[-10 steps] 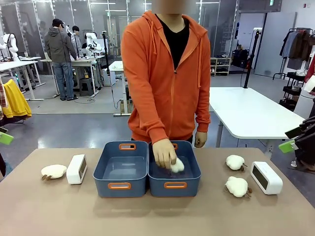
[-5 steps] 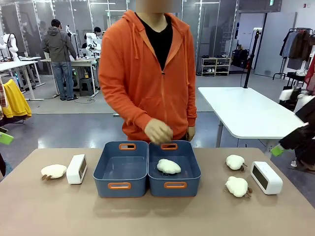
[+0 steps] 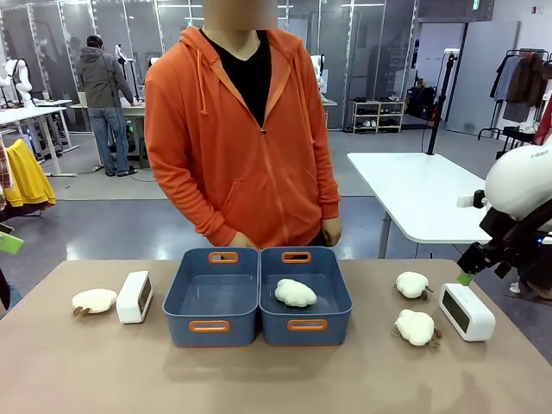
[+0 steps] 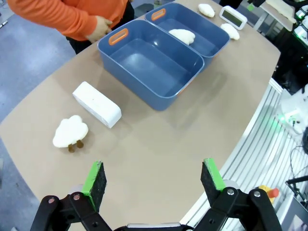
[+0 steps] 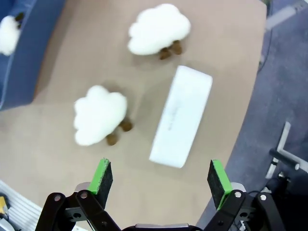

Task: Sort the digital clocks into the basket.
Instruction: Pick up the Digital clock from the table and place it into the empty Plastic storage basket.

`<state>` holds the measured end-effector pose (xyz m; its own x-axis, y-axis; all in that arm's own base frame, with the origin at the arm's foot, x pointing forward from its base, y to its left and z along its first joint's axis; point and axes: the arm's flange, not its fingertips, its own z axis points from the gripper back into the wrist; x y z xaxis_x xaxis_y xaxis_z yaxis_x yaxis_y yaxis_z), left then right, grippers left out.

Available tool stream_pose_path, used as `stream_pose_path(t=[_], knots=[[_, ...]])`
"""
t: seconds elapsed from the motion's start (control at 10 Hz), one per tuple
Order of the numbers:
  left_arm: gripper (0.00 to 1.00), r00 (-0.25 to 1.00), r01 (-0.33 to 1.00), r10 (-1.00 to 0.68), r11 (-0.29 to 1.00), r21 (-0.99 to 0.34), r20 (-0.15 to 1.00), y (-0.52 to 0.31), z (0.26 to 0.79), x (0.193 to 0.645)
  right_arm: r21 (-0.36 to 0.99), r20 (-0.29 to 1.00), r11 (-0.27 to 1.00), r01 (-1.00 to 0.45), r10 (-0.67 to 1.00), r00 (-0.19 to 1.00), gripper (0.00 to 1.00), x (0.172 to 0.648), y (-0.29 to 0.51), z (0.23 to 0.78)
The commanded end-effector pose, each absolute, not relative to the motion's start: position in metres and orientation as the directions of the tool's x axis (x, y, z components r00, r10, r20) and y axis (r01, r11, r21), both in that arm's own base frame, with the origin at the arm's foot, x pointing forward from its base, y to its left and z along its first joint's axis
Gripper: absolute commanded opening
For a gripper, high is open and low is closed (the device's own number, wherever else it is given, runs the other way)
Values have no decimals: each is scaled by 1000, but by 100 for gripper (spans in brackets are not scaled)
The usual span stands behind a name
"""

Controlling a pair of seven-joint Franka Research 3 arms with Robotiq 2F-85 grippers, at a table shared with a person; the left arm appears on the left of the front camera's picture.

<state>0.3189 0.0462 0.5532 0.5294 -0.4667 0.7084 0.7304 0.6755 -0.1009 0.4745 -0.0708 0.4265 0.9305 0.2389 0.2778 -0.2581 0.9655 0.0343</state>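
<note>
Left gripper (image 4: 153,177): wide open and holding nothing; it hangs high over the near left part of the table (image 3: 103,371).
Right gripper (image 5: 160,179): jaws spread wide and empty. It sits above the right clock, which in the wrist view lies between the lines of the two green pads (image 5: 104,175) without touching them. From the front one green pad shows just above the clock's far end, and how high it hangs there is hard to judge.
Left clock (image 3: 134,297): on the table just left of the left basket, standing on its long edge, apart from the basket wall.
Right clock (image 3: 467,311): near the table's right edge, with its screen facing left and near.
Left basket (image 3: 216,295): mid-table, with nothing inside; its right wall touches the right basket.
Right basket (image 3: 333,326): holds one plush toy (image 3: 295,292) lying on its floor.
Left plush toy (image 3: 94,300): on the table just left of the left clock, apart from it.
Far right plush toy (image 3: 412,284): between the right basket and the right clock, toward the far side.
Near right plush toy (image 3: 416,327): just left of the right clock, nearer than the other one.
Person (image 3: 237,138): stands at the far side in an orange hoodie, with both hands low behind the baskets' far rims and touching nothing.
</note>
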Motion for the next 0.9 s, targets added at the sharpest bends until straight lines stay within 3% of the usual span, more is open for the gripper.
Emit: stream_pose_path(t=[0.0, 0.3, 0.8], knots=[[100, 515, 748, -472, 656, -105, 716, 47, 552, 320, 50, 248, 978, -200, 182, 951, 100, 499, -74, 416], [100, 515, 748, -472, 656, -105, 716, 47, 552, 320, 38, 243, 992, -118, 106, 964, 100, 530, -87, 376], [100, 515, 748, -472, 656, -105, 716, 47, 552, 320, 53, 137, 996, -78, 70, 988, 100, 536, -80, 323]])
